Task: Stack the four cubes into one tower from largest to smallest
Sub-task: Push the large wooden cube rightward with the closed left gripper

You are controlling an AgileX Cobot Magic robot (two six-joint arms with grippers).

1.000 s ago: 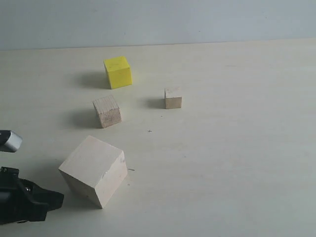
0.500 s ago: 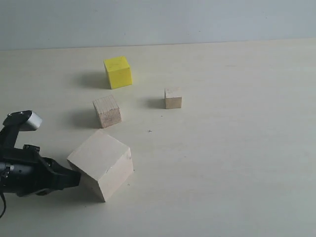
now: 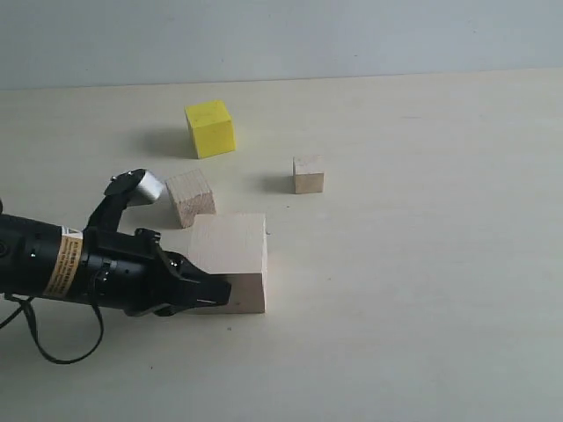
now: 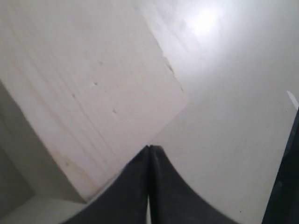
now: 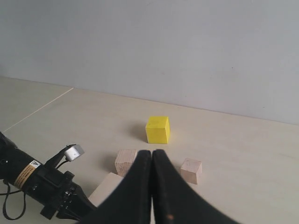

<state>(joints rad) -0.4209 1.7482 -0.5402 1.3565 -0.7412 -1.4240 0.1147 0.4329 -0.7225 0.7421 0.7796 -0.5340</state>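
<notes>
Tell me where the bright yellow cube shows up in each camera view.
Exterior view: bright yellow cube, far back, left of centre.
Left wrist view: not in it.
Right wrist view: the cube sits just beyond the right gripper.
Shared landmark: the large pale wood cube, in all three.
</notes>
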